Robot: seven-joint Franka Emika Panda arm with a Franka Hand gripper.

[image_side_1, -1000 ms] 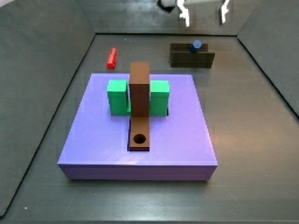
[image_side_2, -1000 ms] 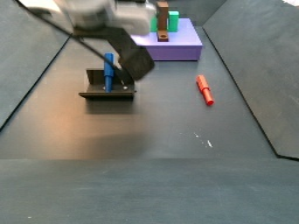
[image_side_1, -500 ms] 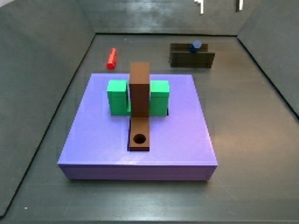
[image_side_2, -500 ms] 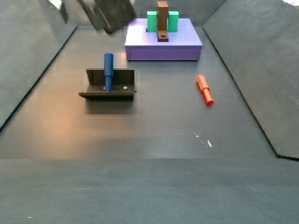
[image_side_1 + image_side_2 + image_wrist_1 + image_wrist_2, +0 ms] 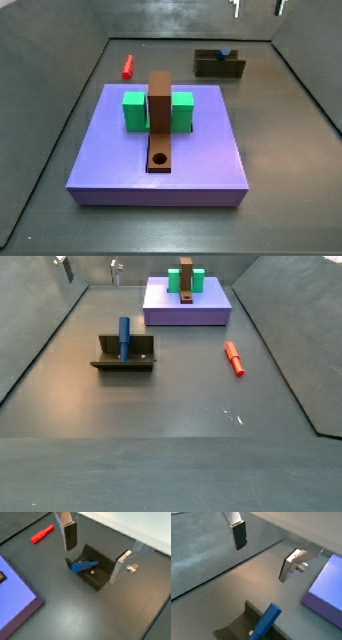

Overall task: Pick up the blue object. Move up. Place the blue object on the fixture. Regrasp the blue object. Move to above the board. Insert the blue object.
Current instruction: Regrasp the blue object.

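The blue object (image 5: 126,336) leans in the fixture (image 5: 124,359), apart from any finger. It also shows as a blue tip (image 5: 225,51) above the fixture (image 5: 219,67) at the back of the floor. In both wrist views my gripper (image 5: 95,551) is open and empty, high above the blue object (image 5: 83,565) and the fixture (image 5: 93,574). In both side views only the fingertips of the gripper (image 5: 259,7) show, at the picture's upper edge. The board (image 5: 160,120) lies on the purple slab (image 5: 201,170), its hole (image 5: 160,158) at the near end.
A red peg (image 5: 234,358) lies on the floor beside the slab; it also shows as the red peg (image 5: 42,534). Green blocks (image 5: 135,110) flank the board. Grey walls enclose the floor on all sides.
The gripper has risen up and sideways away from the fixture, leaving the blue object leaning in it. Nothing else has moved.
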